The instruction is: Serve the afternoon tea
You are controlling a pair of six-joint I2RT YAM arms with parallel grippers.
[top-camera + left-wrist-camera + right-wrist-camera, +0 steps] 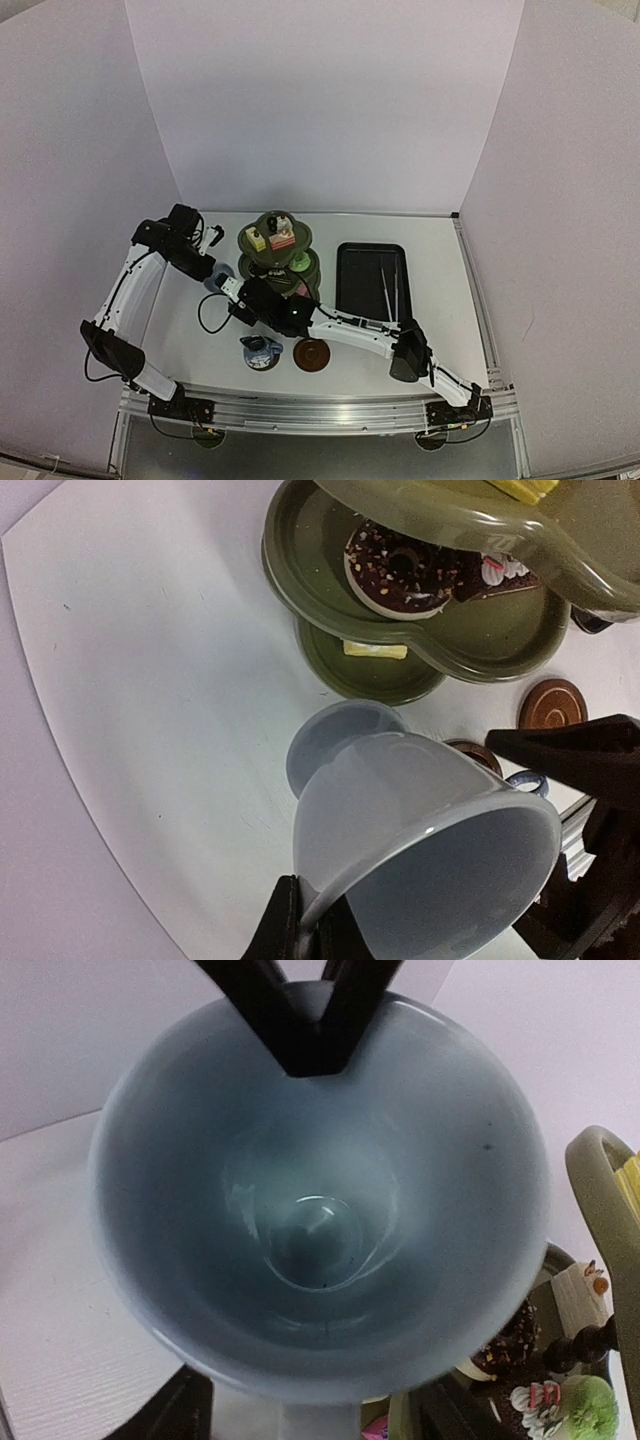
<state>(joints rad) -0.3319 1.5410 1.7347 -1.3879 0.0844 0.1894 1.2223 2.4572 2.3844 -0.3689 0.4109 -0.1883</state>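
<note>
Plainly, left tool (pixel 312 925) pinches the pale cup (pixel 400 810); right tool (pixel 310 1418) stands open around it.

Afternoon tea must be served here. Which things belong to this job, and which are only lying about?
Belong to the job: olive-green three-tier stand; small iced cakes on it; pale ceramic cup; small dark-blue pot; round brown saucer.
Only lying about: black rectangular tray; thin white tongs in it.
</note>
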